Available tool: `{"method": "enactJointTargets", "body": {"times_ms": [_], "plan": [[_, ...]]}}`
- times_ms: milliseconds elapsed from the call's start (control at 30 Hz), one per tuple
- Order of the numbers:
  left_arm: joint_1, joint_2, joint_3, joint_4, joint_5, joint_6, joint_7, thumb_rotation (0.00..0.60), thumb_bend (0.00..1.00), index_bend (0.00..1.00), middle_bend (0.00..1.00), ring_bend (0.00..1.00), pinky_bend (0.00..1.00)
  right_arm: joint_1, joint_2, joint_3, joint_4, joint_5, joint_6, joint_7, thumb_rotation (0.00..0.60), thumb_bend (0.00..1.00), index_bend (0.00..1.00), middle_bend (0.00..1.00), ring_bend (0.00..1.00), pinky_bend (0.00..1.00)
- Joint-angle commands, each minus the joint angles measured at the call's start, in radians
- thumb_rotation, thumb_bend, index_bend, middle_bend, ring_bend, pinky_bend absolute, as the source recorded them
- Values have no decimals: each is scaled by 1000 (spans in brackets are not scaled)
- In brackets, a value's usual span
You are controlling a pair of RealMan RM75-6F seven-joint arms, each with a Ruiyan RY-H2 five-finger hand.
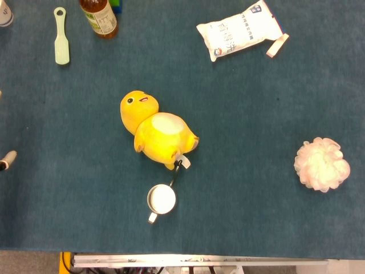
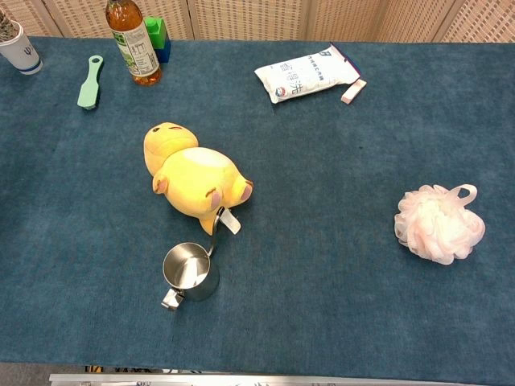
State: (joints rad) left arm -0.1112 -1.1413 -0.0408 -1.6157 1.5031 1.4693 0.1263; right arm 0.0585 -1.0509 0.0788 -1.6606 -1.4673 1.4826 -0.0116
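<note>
- Desk [image 2: 338, 322]: blue cloth across both views; its front edge shows as a metal strip at the bottom. Broad open stretches lie along the front, at the left and between the plush and the puff.
- Plush [image 1: 157, 132]: yellow, lying on its back at mid-desk, head toward the far left. Open cloth on every side but its foot end, where its tag lies just beside the cup.
- Packet [image 1: 239, 31]: white, printed, flat near the far edge, right of centre. A small pale stick [image 1: 277, 45] lies at its right corner.
- Puff [image 2: 438, 223]: pale pink mesh with a loop, alone at the right and well apart from everything else.
- Bottle [image 2: 133, 42]: upright at the far left, amber liquid inside, green label. A green and blue block [image 2: 158, 37] stands just behind it.
- Cup [image 2: 191, 273]: steel, upright, near the front edge just before the plush. The chest view shows nothing in it; its handle points to the front left.
- Brush [image 1: 61, 37]: pale green, flat, left of the bottle.
- Pot [image 2: 18, 47]: white, at the far left corner, holding a small plant.
- Hands: neither shows plainly in either view, so how the fingers stand cannot be told. A small pale object [image 1: 7, 160] at the left edge of the head view cannot be identified.
</note>
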Motion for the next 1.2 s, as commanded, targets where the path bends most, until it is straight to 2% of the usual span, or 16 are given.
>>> {"method": "enactJointTargets", "body": {"times_ms": [33,367,900,967,1067,1200], "plan": [[-1,-2,0,2,-2,-2,-1,600,138,0,0,0,0,0,0,0,-1,0,-1,1,600,45,38,263,118,232],[-14,1,5,12,34,-3,-44,600,139,0,0,0,0,6,15,8,-9,-2,-3,27,600,45,38,263,117,232],[-183,51,49,52,209,-172,-346,600,139,0,0,0,0,31,116,44,-106,1,-8,62,600,45,38,263,117,232],[-214,50,50,55,219,-205,-374,557,139,0,0,0,0,30,121,44,-112,1,-6,60,600,45,38,263,117,233],[-257,38,46,55,220,-252,-402,405,138,0,0,0,0,27,125,43,-118,6,-5,59,600,44,38,263,117,233],[-307,9,38,59,221,-298,-433,261,69,15,0,0,0,25,125,40,-118,11,-6,57,600,44,38,263,117,232]]}}
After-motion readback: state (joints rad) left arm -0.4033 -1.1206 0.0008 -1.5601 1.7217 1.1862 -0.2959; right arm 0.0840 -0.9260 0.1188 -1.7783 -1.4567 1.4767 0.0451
